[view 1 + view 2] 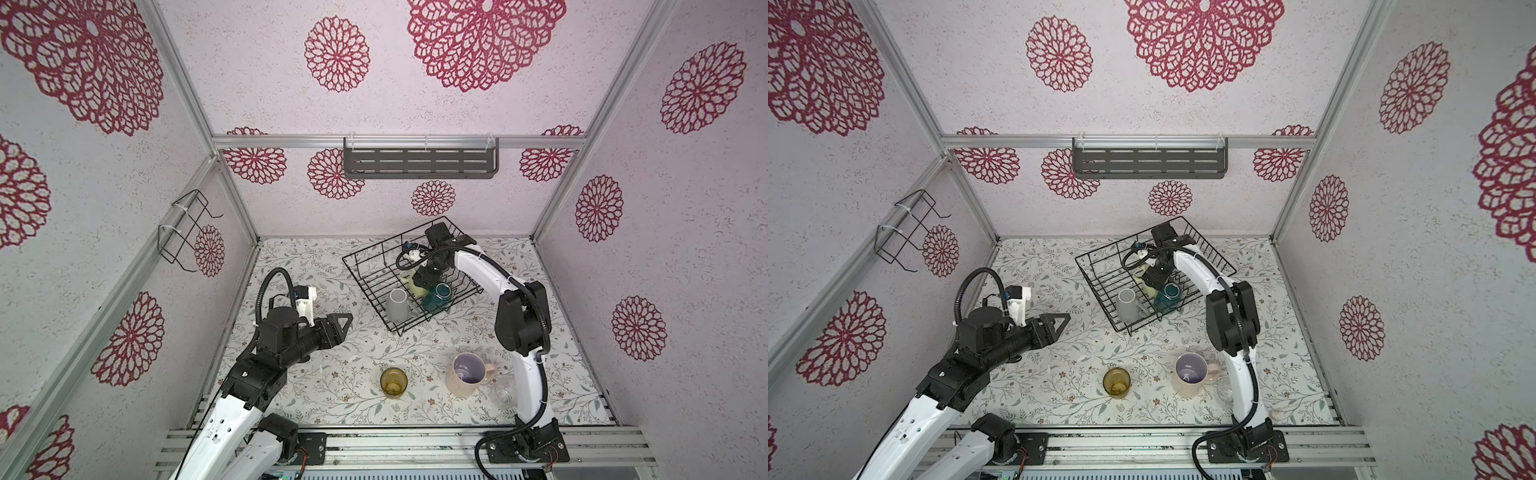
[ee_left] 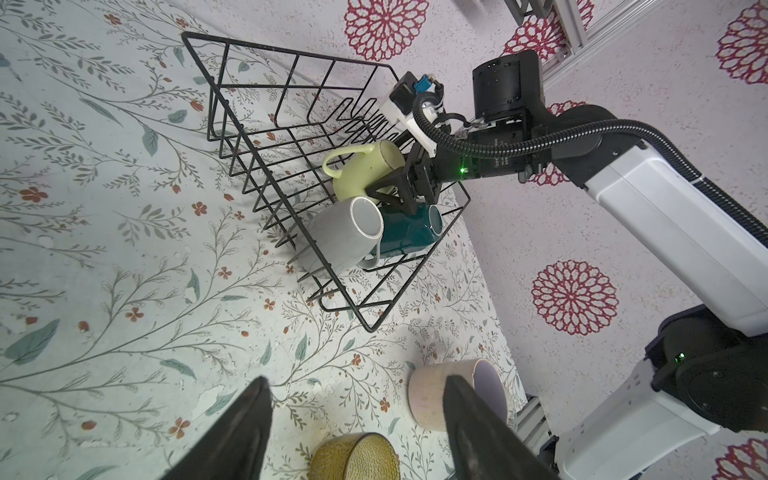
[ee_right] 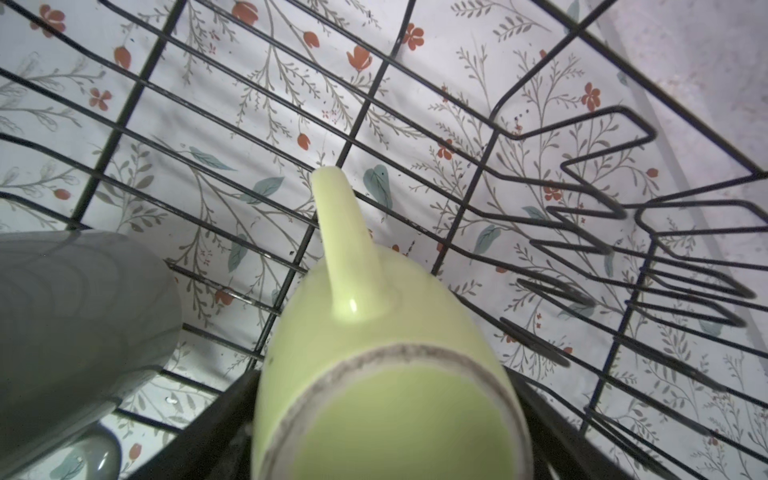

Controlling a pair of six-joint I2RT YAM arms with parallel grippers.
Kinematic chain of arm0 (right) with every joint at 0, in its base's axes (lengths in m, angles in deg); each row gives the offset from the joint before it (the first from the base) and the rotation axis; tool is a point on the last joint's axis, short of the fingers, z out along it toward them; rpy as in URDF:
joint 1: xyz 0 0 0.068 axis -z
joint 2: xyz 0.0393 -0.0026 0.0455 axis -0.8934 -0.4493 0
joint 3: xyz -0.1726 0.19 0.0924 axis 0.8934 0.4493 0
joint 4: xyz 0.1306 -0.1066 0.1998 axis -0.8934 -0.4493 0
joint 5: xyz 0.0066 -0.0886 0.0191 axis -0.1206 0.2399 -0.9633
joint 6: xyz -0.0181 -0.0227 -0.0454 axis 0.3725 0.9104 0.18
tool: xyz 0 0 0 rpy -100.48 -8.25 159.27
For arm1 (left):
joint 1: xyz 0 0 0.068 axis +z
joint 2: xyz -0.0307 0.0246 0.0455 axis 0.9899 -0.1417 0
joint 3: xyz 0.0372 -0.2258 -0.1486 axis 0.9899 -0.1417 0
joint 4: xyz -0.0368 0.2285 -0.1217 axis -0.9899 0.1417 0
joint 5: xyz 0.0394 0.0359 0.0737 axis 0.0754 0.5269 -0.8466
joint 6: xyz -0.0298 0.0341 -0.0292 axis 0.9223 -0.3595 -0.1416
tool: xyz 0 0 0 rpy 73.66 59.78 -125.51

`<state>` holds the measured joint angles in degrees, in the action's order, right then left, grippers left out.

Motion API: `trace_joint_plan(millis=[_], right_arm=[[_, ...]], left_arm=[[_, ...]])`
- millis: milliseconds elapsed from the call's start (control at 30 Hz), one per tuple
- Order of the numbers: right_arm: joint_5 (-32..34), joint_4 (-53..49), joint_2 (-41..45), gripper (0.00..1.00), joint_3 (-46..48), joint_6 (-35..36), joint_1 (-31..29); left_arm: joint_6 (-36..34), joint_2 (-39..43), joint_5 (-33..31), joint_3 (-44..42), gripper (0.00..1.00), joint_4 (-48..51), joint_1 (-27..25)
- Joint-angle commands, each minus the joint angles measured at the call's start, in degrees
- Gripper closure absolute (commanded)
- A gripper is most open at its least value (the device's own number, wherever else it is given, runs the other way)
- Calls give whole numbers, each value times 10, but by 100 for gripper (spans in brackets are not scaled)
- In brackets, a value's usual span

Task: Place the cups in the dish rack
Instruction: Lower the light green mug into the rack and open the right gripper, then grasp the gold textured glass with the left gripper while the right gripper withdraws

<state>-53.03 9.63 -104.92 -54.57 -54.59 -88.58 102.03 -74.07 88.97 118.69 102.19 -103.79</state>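
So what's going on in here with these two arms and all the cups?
The robot is loading cups into the black wire dish rack. The right tool is down inside it, straddling the pale yellow-green mug, which lies next to the grey mug and the teal mug; whether it grips I cannot tell. The left tool hovers open and empty over the table, where the amber tumbler, pink mug and small clear glass wait.

Small clear glass point(image 1: 503, 394): partly hidden behind right arm point(image 1: 530, 382). Pale yellow-green mug point(image 3: 374, 332): blurred, cropped by picture edge. Right gripper point(image 2: 386, 195) contact with mug: indeterminate.
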Motion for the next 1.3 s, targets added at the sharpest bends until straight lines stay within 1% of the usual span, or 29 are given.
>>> trace_joint_plan(millis=[0, 200, 300, 500, 700, 800, 900, 967, 1100, 1133, 1200, 1267], right_arm=[[7, -24, 38, 12, -24, -25, 8], [22, -19, 31, 12, -35, -48, 8], [18, -16, 32, 11, -39, -74, 7], [3, -15, 41, 10, -65, -144, 7], [34, -20, 62, 10, -69, -196, 7], [29, -22, 81, 12, -64, -249, 6], [2, -4, 124, 12, -10, -289, 6], [-2, 37, 174, 12, 60, -308, 7], [38, 103, 267, 14, 171, -353, 6], [39, 126, 293, 14, 199, -364, 6], [78, 178, 344, 13, 276, -405, 6], [108, 211, 399, 9, 347, -437, 6]], left_arm=[[0, 11, -4, 14, 31, 4, 6], [4, 22, -5, 13, 31, 10, 6], [4, 22, -4, 18, 31, 17, 6], [3, 21, -7, 20, 31, 14, 6], [2, 16, -4, 24, 31, 14, 6], [3, 17, 0, 26, 31, 15, 6], [7, 22, -3, 19, 31, 8, 6], [11, 24, 0, 20, 31, 10, 6], [19, 33, 13, 17, 30, 10, 6], [21, 34, 18, 13, 29, 7, 6], [27, 31, 36, 9, 29, 0, 4], [33, 22, 50, 8, 28, -5, -5]])
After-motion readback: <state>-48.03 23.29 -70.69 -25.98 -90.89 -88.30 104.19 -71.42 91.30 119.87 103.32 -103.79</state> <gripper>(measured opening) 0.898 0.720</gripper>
